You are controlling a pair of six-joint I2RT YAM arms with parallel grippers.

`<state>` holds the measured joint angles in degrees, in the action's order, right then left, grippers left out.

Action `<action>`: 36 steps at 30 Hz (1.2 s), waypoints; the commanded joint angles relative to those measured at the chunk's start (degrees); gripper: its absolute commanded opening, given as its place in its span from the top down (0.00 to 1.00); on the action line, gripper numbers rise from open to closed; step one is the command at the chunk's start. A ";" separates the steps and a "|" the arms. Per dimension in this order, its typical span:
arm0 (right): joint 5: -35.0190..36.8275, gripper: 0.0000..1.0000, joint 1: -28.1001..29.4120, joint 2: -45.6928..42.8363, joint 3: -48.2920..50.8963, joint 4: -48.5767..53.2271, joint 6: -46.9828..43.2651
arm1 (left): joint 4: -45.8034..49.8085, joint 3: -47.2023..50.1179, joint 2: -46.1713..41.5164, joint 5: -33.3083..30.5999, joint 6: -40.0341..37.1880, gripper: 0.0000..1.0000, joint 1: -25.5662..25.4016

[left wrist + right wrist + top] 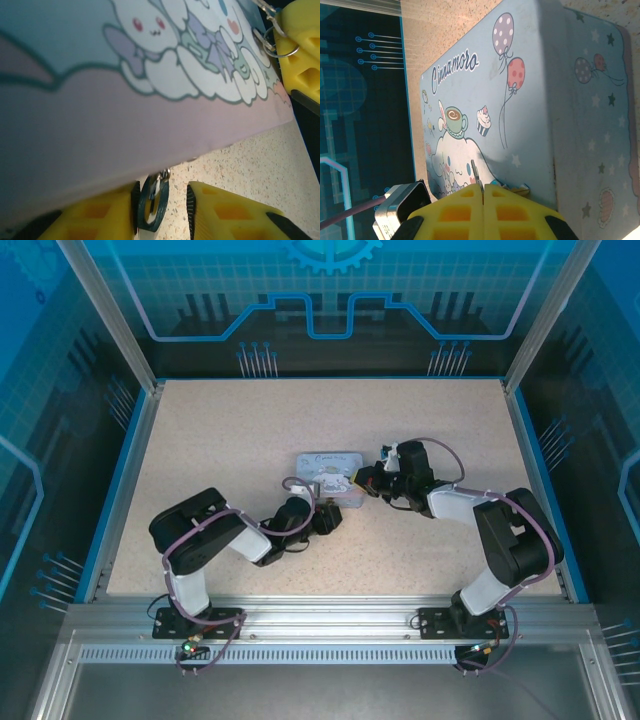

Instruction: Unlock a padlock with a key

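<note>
The padlock (152, 202), a small dark ring-like metal piece with a silvery bit, hangs at the lower edge of the pale blue cartoon tin (125, 100). My left gripper (162, 192) is open around it. The left finger touches the padlock and the right finger stands apart. My right gripper (483, 186) is shut on the key (476, 174), whose thin blade sticks out over the tin's lid (520, 100). From above, the left gripper (328, 516) is at the tin's near side and the right gripper (360, 480) at its right end.
The tin (328, 475) sits mid-table on the speckled top (230, 440). A wire key ring (272, 44) dangles by the right gripper's yellow finger (302, 60). Blue walls and aluminium posts ring the table.
</note>
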<state>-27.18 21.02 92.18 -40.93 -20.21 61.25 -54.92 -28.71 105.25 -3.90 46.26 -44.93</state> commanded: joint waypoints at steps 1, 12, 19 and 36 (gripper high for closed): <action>0.99 1.00 0.96 0.98 -0.60 1.22 0.03 | 2.51 1.30 -0.66 -2.25 0.06 0.69 -0.60; 1.07 1.00 0.96 1.06 -0.56 1.40 0.01 | 3.50 0.07 -0.20 -2.19 -0.20 0.75 -0.80; 1.06 1.00 0.96 1.12 -0.62 1.49 0.01 | 4.41 -1.08 -0.21 -1.99 -0.97 0.79 -0.79; -2.64 1.00 -1.79 -8.37 -5.31 8.27 -1.20 | 25.12 -8.06 -10.66 2.60 -0.38 1.00 0.21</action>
<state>-27.83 20.53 89.32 -43.11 -15.62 61.17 -38.92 -32.86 99.00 -3.95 46.24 -45.17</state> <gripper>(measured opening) 0.063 0.135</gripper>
